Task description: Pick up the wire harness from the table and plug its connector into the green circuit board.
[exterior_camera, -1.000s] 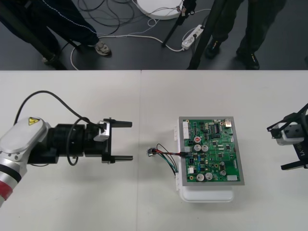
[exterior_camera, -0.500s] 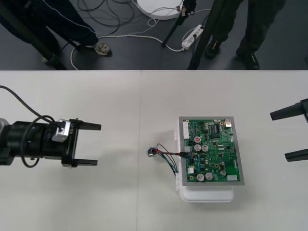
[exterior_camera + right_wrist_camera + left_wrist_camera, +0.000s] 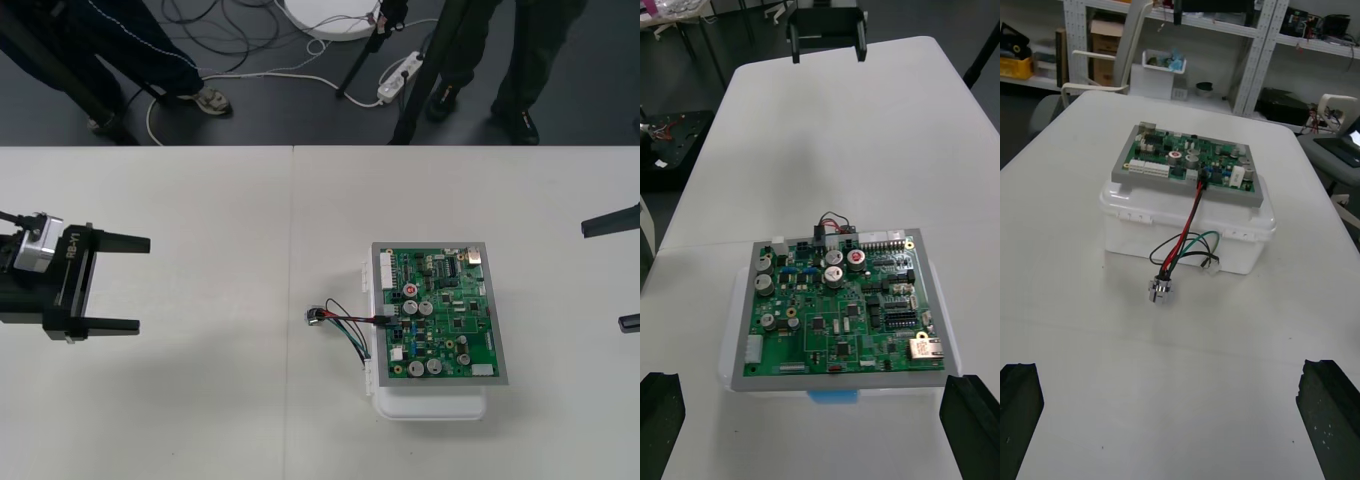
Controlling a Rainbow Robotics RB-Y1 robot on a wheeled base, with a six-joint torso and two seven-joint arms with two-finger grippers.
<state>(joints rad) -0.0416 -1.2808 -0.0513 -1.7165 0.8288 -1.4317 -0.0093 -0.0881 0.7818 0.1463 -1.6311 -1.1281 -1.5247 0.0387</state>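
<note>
The left gripper (image 3: 144, 283) and right gripper (image 3: 601, 276) sit at opposite worktop (image 3: 200, 420) edges, jaws wide open. Between them, well apart, the wire harness (image 3: 345, 325) looks plugged into the green circuit board (image 3: 440, 310). Best keep both clear of its wires.

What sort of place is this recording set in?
Probably a robotics lab bench: a green circuit board on a plain light table, with cables and a power strip on the dark floor beyond.
</note>
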